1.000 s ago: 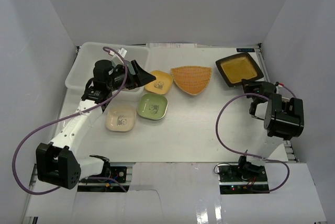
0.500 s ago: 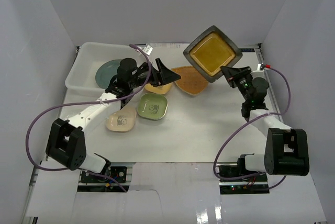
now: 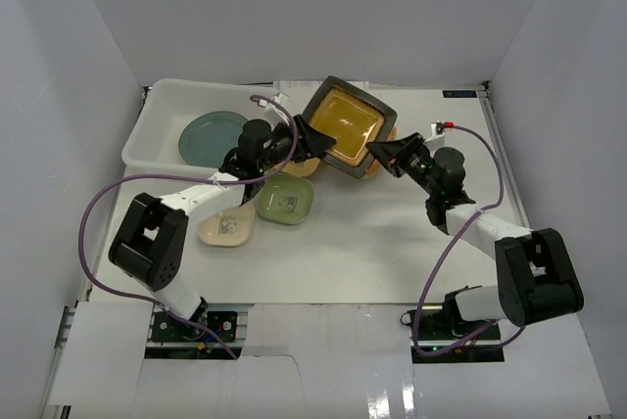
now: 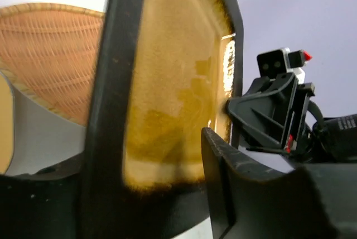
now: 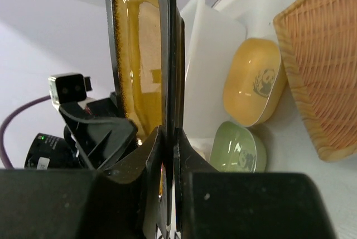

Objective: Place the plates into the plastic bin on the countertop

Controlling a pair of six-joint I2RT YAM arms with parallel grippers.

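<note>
- Dark square plate [image 3: 343, 128]: amber-centred; held clear of the countertop [image 3: 392, 243], tilted steeply with its amber face towards the overhead camera; positioned between the two grippers, right of the plastic bin [image 3: 147, 135] and outside it.
- Right gripper [image 3: 380, 153]: jaws clamped narrow on the plate's right rim; the right wrist view shows the plate edge-on and pinched between the fingers [image 5: 223, 200].
- Left gripper [image 3: 312, 137]: at the plate's left rim; in the left wrist view its fingers [image 4: 245, 189] stand either side of the rim, one on the amber face side, one behind; cannot tell whether they press on it or merely straddle it.
- Plastic bin: far-left of the countertop; one round blue-green plate [image 3: 211, 133] lies flat inside.
- Orange fan-shaped plate [image 4: 50, 55]: on the countertop beneath and behind the raised plate; largely hidden from above.
- Yellow plate [image 5: 254, 82]: on the countertop just beside the bin, under the left gripper.
- Green plate [image 3: 286, 200]: on the countertop, nearer the arm bases than the yellow one.
- Cream plate [image 3: 227, 225]: to the left of the green plate, close beside it; partly covered by the left arm.
</note>
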